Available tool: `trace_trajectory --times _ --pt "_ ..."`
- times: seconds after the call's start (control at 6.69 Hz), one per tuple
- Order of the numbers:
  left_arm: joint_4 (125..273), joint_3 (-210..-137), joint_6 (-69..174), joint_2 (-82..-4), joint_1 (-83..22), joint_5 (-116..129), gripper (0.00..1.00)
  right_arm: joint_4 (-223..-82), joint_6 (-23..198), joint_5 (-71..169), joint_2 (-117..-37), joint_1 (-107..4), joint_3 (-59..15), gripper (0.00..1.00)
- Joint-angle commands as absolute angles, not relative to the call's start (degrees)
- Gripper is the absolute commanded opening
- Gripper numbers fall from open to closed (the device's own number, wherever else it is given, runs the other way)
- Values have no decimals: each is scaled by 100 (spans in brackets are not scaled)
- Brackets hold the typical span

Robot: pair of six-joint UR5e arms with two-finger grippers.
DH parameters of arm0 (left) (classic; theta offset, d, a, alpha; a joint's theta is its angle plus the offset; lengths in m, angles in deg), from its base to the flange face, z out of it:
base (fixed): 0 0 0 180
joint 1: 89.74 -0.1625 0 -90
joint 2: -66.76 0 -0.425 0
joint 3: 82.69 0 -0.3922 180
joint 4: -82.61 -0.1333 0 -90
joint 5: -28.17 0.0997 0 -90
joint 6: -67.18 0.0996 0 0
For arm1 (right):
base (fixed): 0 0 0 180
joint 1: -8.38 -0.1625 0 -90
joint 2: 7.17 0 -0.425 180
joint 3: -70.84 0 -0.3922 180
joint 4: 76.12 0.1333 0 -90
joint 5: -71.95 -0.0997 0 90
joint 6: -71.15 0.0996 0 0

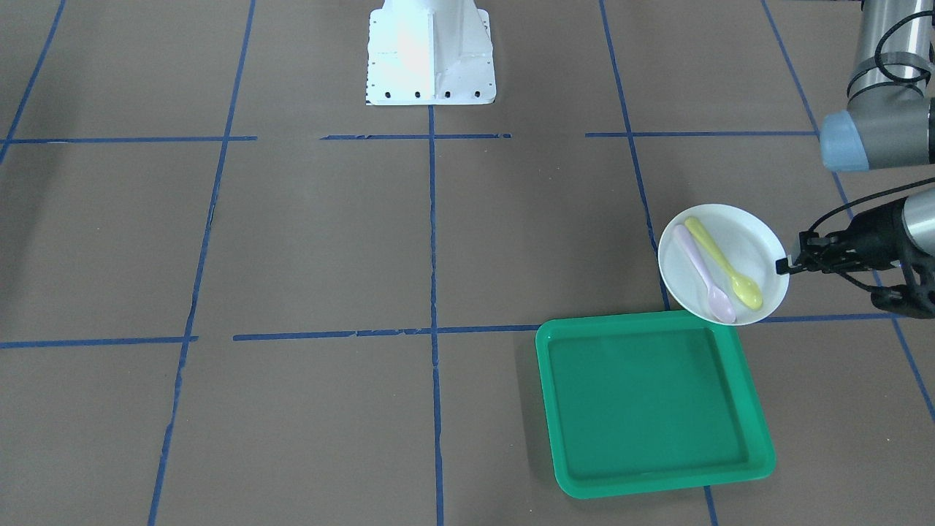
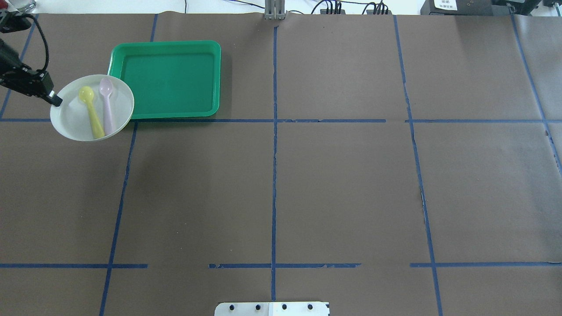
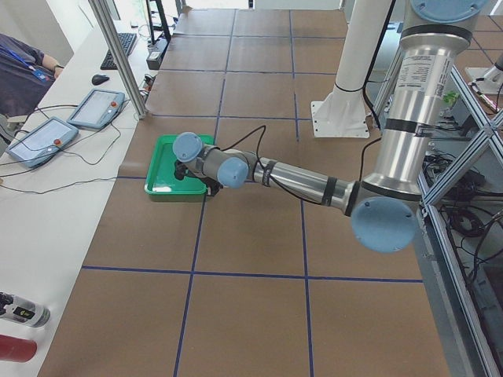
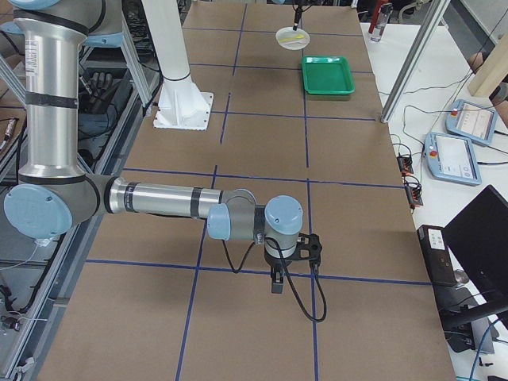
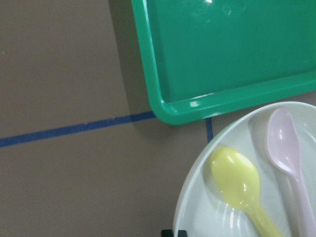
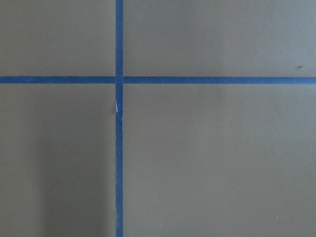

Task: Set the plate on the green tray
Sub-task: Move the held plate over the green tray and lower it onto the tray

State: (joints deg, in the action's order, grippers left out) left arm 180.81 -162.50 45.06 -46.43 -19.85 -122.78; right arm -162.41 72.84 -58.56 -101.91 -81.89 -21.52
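The left claw (image 2: 55, 100) is pinched shut on the rim of the white plate (image 2: 70, 123), with a yellow spoon (image 2: 91, 112) and a pink spoon (image 2: 107, 107) on it. The plate's edge just covers a corner of the green tray (image 2: 171, 79). The brown table (image 2: 342, 188) is crossed by blue tape lines (image 2: 274, 175). I cannot tell if the right claw (image 4: 275, 279) is open.

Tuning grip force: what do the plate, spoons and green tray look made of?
Plate: probably plastic, white, smooth satin; thin rim. Yellow spoon and pink spoon: glossy moulded plastic, highlights on the bowls. Green tray: glossy plastic, glare spots along its rim. Looks only, not confirmed.
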Motion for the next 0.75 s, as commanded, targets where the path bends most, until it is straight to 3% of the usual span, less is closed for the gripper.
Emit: trace_trajectory --times 0.0,0.6 --pt "20000 -14787 3193 -5197 -2118 -12336 0 -16243 7282 -5856 -10192 -8189 -2154 100" --pt "21547 -13781 1422 -5707 -2531 -12065 0 -16243 7291 -5856 -10192 -8189 -2154 100"
